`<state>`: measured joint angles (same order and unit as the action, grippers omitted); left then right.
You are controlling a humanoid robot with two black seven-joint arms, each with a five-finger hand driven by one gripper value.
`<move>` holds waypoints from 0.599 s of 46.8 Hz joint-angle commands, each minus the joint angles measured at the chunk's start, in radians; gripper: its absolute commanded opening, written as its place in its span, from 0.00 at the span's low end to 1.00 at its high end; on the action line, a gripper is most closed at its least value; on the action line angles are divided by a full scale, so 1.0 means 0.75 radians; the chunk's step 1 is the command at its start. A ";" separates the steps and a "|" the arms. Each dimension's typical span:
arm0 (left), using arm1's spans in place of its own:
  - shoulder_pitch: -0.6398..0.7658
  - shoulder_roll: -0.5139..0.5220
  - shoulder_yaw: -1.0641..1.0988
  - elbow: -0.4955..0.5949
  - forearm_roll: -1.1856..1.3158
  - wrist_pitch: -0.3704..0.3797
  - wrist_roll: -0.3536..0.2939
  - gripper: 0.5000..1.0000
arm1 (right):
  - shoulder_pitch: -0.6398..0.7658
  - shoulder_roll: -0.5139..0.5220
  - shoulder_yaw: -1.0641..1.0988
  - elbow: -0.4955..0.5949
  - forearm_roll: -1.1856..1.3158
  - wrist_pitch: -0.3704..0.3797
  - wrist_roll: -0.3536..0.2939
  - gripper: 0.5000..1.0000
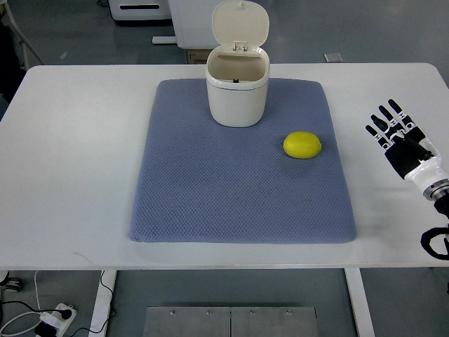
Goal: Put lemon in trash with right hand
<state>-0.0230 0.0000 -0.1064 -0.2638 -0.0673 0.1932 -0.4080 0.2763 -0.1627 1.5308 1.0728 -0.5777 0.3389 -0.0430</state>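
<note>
A yellow lemon [302, 145] lies on the right part of a blue-grey mat [210, 189]. A cream trash bin [237, 88] stands at the mat's far middle with its flip lid [240, 26] raised and its inside bare. My right hand [401, 139] hovers over the white table, to the right of the mat and about a hand's width from the lemon. Its fingers are stretched out and hold nothing. The left arm does not show.
The white table [70, 161] reaches the picture's sides. Its front edge runs along the bottom, with floor, a power strip [55, 317] and cables below. White furniture stands behind the table's far edge.
</note>
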 commanded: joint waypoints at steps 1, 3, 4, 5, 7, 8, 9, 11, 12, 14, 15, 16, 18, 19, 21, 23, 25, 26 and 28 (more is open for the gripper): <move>0.000 0.000 0.001 0.000 0.000 -0.002 0.000 1.00 | 0.002 -0.002 0.000 -0.001 0.001 0.000 0.000 1.00; 0.000 0.000 0.001 0.000 0.000 -0.002 0.000 1.00 | 0.002 -0.002 0.000 -0.001 -0.001 0.000 0.000 1.00; 0.000 0.000 0.001 0.000 0.000 -0.002 0.000 1.00 | 0.002 -0.002 0.000 -0.001 0.001 0.000 0.000 1.00; 0.000 0.000 0.001 0.000 0.000 -0.002 0.000 1.00 | 0.000 -0.002 0.000 -0.001 -0.001 0.000 0.000 1.00; 0.000 0.000 0.001 0.000 0.000 -0.002 0.000 1.00 | 0.002 -0.002 0.000 -0.001 0.001 0.000 0.000 1.00; 0.000 0.000 0.001 0.000 0.000 -0.002 0.000 1.00 | 0.000 -0.002 0.000 -0.001 0.001 0.000 0.000 1.00; 0.000 0.000 0.001 0.000 0.002 -0.002 0.000 1.00 | 0.000 -0.002 0.000 -0.001 -0.001 0.000 0.000 1.00; 0.000 0.000 0.001 0.000 0.000 -0.002 0.000 1.00 | 0.000 -0.002 0.000 -0.001 0.001 0.000 0.000 1.00; 0.000 0.000 0.001 0.000 0.000 -0.002 0.000 1.00 | 0.000 -0.002 0.000 -0.001 0.001 0.000 0.000 1.00; 0.000 0.000 0.001 -0.002 0.000 -0.002 0.000 1.00 | 0.000 -0.002 0.000 -0.001 0.001 0.000 0.000 1.00; 0.000 0.000 0.001 0.000 0.000 0.000 0.000 1.00 | 0.000 -0.004 0.000 -0.001 -0.001 0.000 0.000 1.00; 0.000 0.000 0.001 0.000 0.000 0.000 0.000 1.00 | 0.000 -0.004 0.000 -0.001 -0.001 0.000 0.000 1.00; 0.000 0.000 -0.001 0.000 0.000 0.000 0.000 1.00 | 0.000 -0.004 0.000 -0.001 0.001 0.000 0.000 1.00; 0.000 0.000 -0.001 0.000 0.000 0.000 0.000 1.00 | 0.000 -0.004 0.000 -0.001 0.001 0.000 0.000 1.00; 0.000 0.000 -0.001 0.000 0.000 0.000 0.000 1.00 | 0.000 -0.004 0.000 -0.001 -0.001 0.000 0.000 1.00; 0.000 0.000 -0.001 0.000 0.000 0.000 0.000 1.00 | 0.000 -0.004 0.000 -0.001 0.001 0.000 0.000 1.00; 0.000 0.000 -0.001 0.000 0.000 0.000 0.000 1.00 | 0.000 -0.004 0.000 -0.001 0.001 0.000 0.000 1.00; 0.000 0.000 -0.001 0.000 0.000 0.000 0.000 1.00 | 0.000 -0.004 0.000 -0.001 0.001 0.000 0.002 1.00; 0.000 0.000 -0.001 0.000 0.000 0.000 0.000 1.00 | 0.000 -0.004 0.000 -0.001 0.001 0.000 0.000 1.00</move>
<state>-0.0230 0.0000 -0.1073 -0.2640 -0.0674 0.1932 -0.4080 0.2761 -0.1657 1.5310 1.0722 -0.5773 0.3390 -0.0430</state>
